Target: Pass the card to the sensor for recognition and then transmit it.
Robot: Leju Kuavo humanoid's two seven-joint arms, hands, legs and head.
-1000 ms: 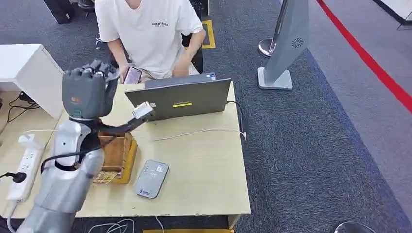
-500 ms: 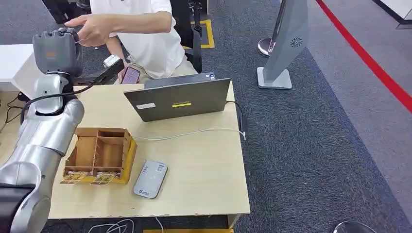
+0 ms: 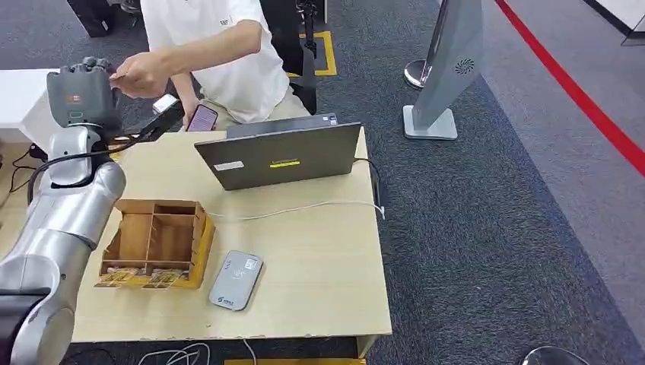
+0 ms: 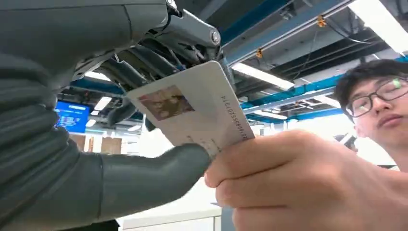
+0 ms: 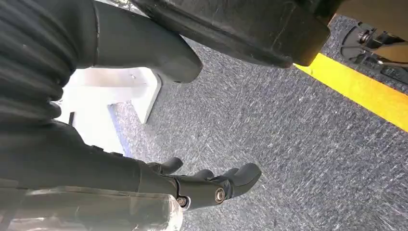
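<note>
Left hand (image 3: 84,90) slightly lowered, person's hand (image 4: 308,187) now gripping card (image 4: 192,108)

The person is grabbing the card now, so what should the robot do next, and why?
Probably loosen its fingers and let go. The left hand holds the card up at the person's hand, which already pinches its free end, so the handover only needs the release.

1. A digit string is printed along one edge of the card (image 4: 192,108) (too blurred for a reliable reading).
2. A small print is seen on the person's white shirt (image 3: 225,23); it cannot be read.
3. No other text is legible.
</note>
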